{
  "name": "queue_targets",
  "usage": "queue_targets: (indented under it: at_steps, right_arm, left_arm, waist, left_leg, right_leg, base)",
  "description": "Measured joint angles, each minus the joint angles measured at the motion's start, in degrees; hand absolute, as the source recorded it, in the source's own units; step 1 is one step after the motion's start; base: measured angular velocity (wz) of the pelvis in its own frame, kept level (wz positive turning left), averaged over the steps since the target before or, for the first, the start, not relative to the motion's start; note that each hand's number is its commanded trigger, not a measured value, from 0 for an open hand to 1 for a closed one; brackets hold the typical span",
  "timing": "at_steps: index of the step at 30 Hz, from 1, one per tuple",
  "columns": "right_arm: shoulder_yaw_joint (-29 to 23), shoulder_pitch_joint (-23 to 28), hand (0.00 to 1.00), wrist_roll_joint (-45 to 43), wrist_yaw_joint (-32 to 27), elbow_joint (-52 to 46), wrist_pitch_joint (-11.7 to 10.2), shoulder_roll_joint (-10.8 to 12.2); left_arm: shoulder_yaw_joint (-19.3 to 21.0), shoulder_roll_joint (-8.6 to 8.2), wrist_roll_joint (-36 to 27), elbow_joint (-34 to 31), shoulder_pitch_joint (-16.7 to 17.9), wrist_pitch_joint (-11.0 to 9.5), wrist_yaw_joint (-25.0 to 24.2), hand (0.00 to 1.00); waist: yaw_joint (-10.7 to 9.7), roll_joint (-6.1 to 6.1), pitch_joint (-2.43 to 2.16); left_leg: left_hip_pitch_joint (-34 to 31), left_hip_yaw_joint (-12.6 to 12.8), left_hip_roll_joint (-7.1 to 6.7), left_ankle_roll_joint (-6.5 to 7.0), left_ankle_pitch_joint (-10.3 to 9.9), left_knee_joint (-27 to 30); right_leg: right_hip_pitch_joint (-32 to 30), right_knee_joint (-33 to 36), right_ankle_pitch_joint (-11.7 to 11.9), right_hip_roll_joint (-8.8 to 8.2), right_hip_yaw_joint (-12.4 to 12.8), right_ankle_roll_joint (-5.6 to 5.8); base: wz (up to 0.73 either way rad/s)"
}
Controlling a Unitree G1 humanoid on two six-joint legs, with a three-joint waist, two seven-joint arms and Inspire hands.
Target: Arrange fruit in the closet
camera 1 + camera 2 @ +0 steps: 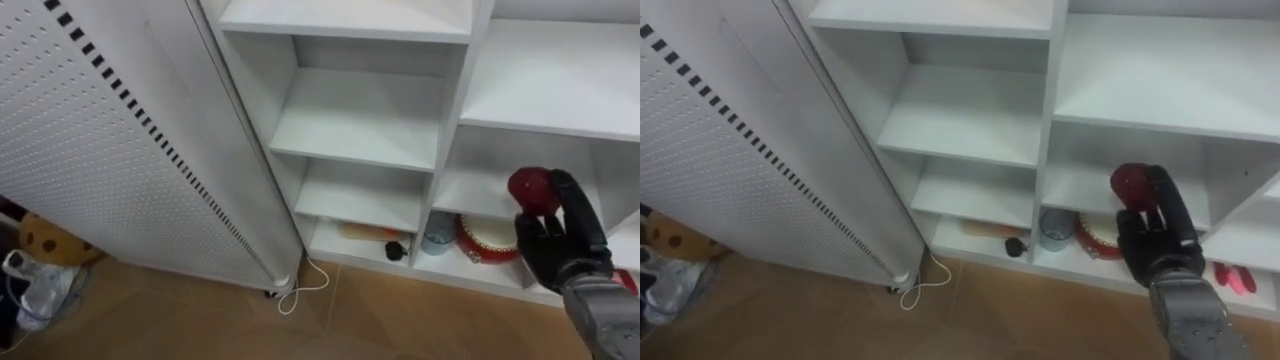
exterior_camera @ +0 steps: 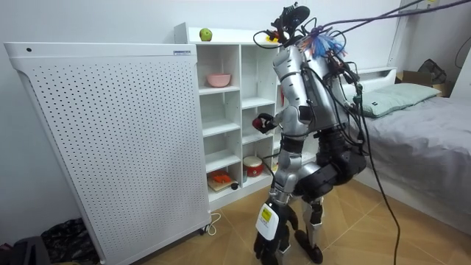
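Fruit [image 1: 530, 188], red and round, is gripped by the right hand [image 1: 558, 245] curled round it, in front of the closet's [image 1: 360, 120] right column, about level with the shelf [image 1: 470, 200] over the red bowl [image 1: 487, 240]. Carry it well in past that shelf's front edge, clear of the divider [image 1: 452, 90]. Rest it on the board before loosening the hand, since a round fruit let go early would likely roll out.
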Motion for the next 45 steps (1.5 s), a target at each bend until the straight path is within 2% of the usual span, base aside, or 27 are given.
queue_targets:
  at_steps: [3, 4, 12, 15, 22, 28, 32, 36, 39, 45]
  right_arm:
    - [0.0, -1.1, 1.00, -0.2, -0.8, 0.0, -0.3, -1.1]
    - [0.0, -1.3, 0.00, -0.3, -1.3, 0.0, -0.3, -1.5]
    - [0.0, -1.3, 0.00, -1.3, -4.4, 0.0, -0.4, -1.7]
    - [0.0, -1.6, 0.00, -1.3, -6.7, 0.0, -0.4, -1.7]
    - [-0.4, -3.4, 0.00, -1.5, -11.8, -0.2, -2.9, -2.0]
    - [-0.4, -4.1, 0.00, -1.4, -13.9, -0.5, -4.1, -2.7]
    - [-0.4, -4.0, 0.00, -1.4, -14.2, -0.6, -4.6, -2.7]
    - [-0.4, -3.8, 0.00, -1.4, -14.0, -0.5, -5.0, -2.7]
    - [-0.4, -2.3, 0.00, -1.0, -13.7, 0.1, -5.3, -2.7]
    - [-0.3, 1.4, 0.00, 1.1, -7.0, 4.0, -4.4, -2.6]
  left_arm:
    - [-0.4, 0.18, 0.1, 0.0, 0.9, -0.1, 0.0, 0.00]
    - [-0.9, 0.43, 0.2, 0.0, 1.2, -0.1, 0.0, 0.00]
    - [-1.2, 1.01, 0.6, -0.3, 2.2, 0.2, 0.1, 0.00]
    - [-1.2, 1.11, 0.6, -1.2, 2.8, 0.1, 1.1, 0.00]
    - [-1.1, 1.36, 1.0, -2.3, 5.0, 0.1, 1.6, 0.00]
    - [-1.1, 1.35, 1.2, -1.9, 5.1, 0.0, 1.7, 0.00]
    - [-1.1, 1.35, 1.1, -1.9, 5.1, -0.2, 1.7, 0.00]
    - [-1.1, 1.34, 1.2, -1.9, 5.9, -1.0, 1.6, 0.00]
    - [-1.2, 1.32, 1.2, -1.5, 5.9, -0.9, 1.6, 0.00]
    - [-1.4, 1.32, 1.1, 0.0, 6.0, -0.7, -0.3, 0.00]
  waist:
    - [0.0, -0.04, 0.00]
    - [0.0, -0.12, 0.04]
    - [-0.1, -0.95, 0.00]
    - [-0.1, -1.04, -0.05]
    - [-0.1, -1.03, -0.12]
    - [0.1, -0.97, -0.16]
    - [0.1, -0.87, -0.21]
    - [0.2, -0.80, -0.19]
    - [0.8, -0.29, -0.07]
    - [2.3, 1.05, 0.34]
  left_leg:
    - [0.0, 0.2, -0.71, 0.26, -0.1, 0.5]
    - [0.0, 0.7, -0.69, 0.54, -0.3, 1.0]
    - [-0.9, 1.3, -0.47, 1.43, -1.2, 3.1]
    - [-1.8, 1.5, 0.19, 1.69, -1.3, 4.0]
    - [-2.4, 2.1, 0.24, 1.87, -1.4, 4.0]
    - [-1.7, 2.4, 0.30, 1.89, -1.3, 3.8]
    - [-0.8, 2.6, 0.39, 1.84, -1.4, 3.7]
    - [0.3, 2.6, 1.29, 1.75, -1.4, 3.7]
    - [3.2, 2.5, 1.45, 1.62, -1.4, 2.8]
    - [9.7, 2.8, 1.50, 1.16, -1.0, -1.4]
  right_leg:
    - [-0.2, 1.1, -0.6, -0.90, 0.2, 0.41]
    - [-0.2, 1.9, -1.1, -1.35, 0.2, 0.49]
    - [-0.6, 4.0, -2.1, -2.27, 0.1, 0.71]
    - [-0.9, 4.0, -2.1, -1.94, -0.3, 0.82]
    - [-1.7, 4.0, -1.8, -2.07, 0.0, 0.98]
    - [-1.4, 4.2, -1.7, -1.41, 0.5, 1.00]
    - [-0.6, 4.0, -1.7, -1.23, 0.8, 0.97]
    - [0.5, 3.3, -1.6, -0.23, 1.2, 1.03]
    - [3.7, 1.7, -1.2, -0.04, 0.5, 0.87]
    - [9.7, -2.4, -0.1, 0.68, 0.8, 1.61]
  base:
    - [0.12]
    - [0.14]
    - [0.03]
    - [0.00]
    - [-0.03]
    - [0.01]
    - [-0.05]
    - [-0.09]
    - [-0.08]
    - [-0.05]
